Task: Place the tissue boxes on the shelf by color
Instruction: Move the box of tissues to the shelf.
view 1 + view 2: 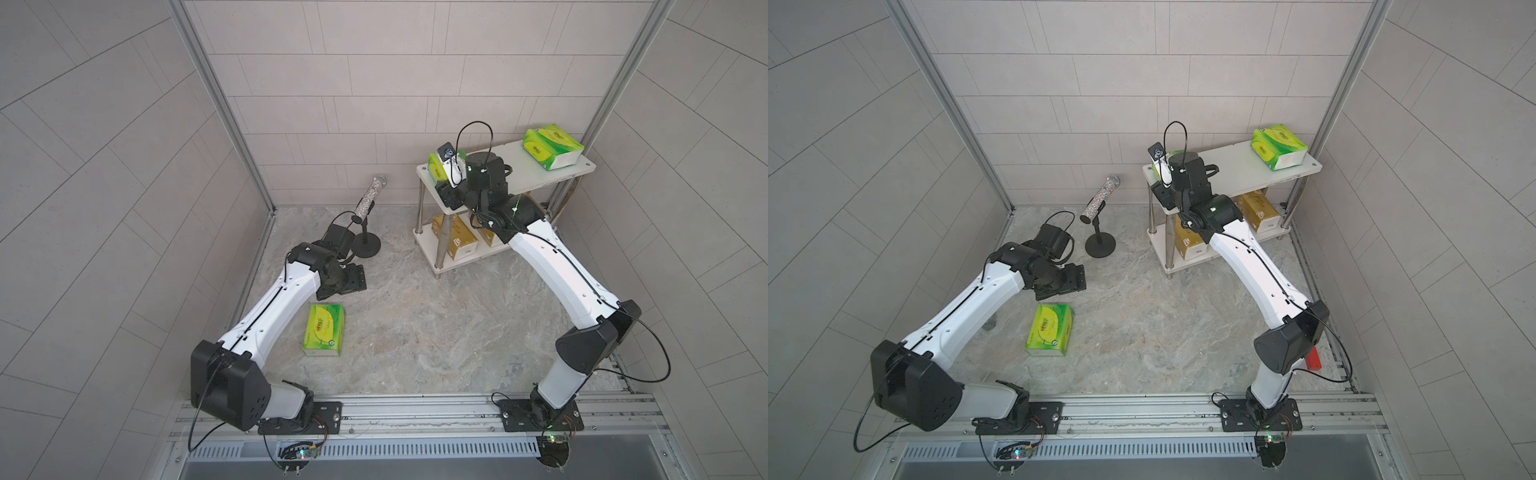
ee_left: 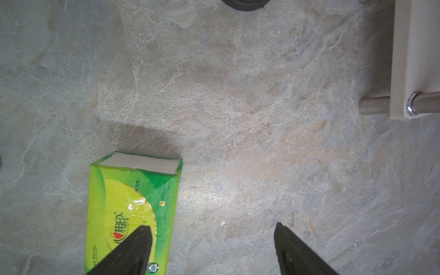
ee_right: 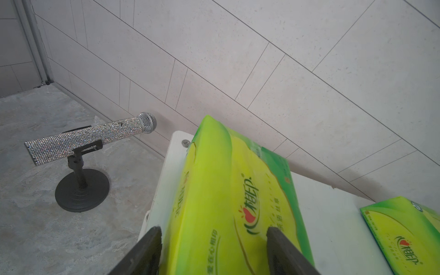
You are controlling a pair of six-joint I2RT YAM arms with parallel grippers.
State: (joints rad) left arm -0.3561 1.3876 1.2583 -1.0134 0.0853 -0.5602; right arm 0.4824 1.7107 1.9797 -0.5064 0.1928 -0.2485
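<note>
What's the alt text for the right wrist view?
Two dark fingers straddle the near end of a bright green soft tissue pack with a yellow leaf design, tilted on the shelf's white top board. A second green pack lies alongside; a glittery silver microphone on a black round-based stand sits on the grey stone-look floor.

Glossy green plastic-wrapped tissue pack (image 3: 226,190) — matt stone-look floor (image 2: 238,95), chrome shelf leg (image 2: 426,103).

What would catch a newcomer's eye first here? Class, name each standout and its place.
Bright green tissue packs stand out: the loose pack lying off the shelf, the corner pack on its top board, the third pack between the fingers of the right gripper at that board's other end. Beside the shelf stands a glittery microphone.
</note>
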